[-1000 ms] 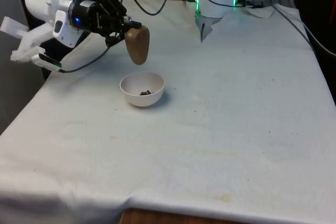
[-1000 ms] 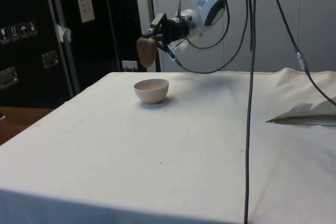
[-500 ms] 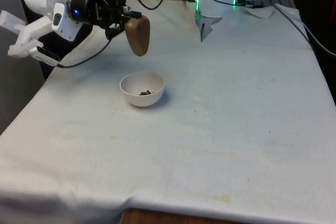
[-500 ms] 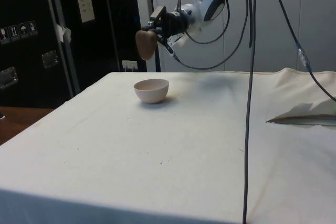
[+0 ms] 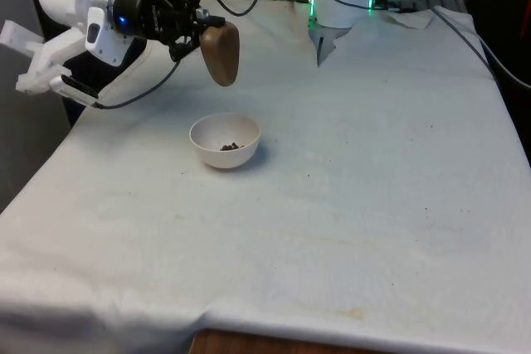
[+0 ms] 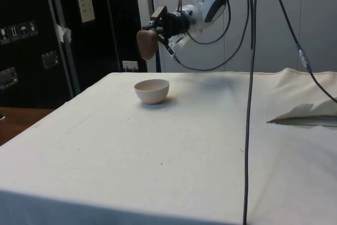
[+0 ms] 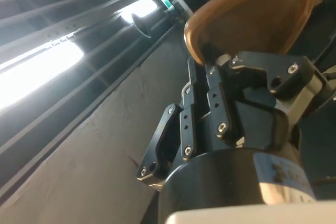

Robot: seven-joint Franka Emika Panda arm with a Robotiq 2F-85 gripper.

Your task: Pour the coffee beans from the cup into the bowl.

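Above bowl [image 5: 225, 140], claw [image 5: 199, 36] gripping upended cup [image 5: 221, 54]

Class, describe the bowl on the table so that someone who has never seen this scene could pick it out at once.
Start from the table under its white cloth and look toward the front view's left. The bowl stands there on the cloth, below the brown cup that the gripper holds in the air. It is small, round and off-white, with dark coffee beans inside.

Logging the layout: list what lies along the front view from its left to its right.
Gripper → brown cup it holds, tipped over → white bowl with coffee beans, lower down → bare white cloth.
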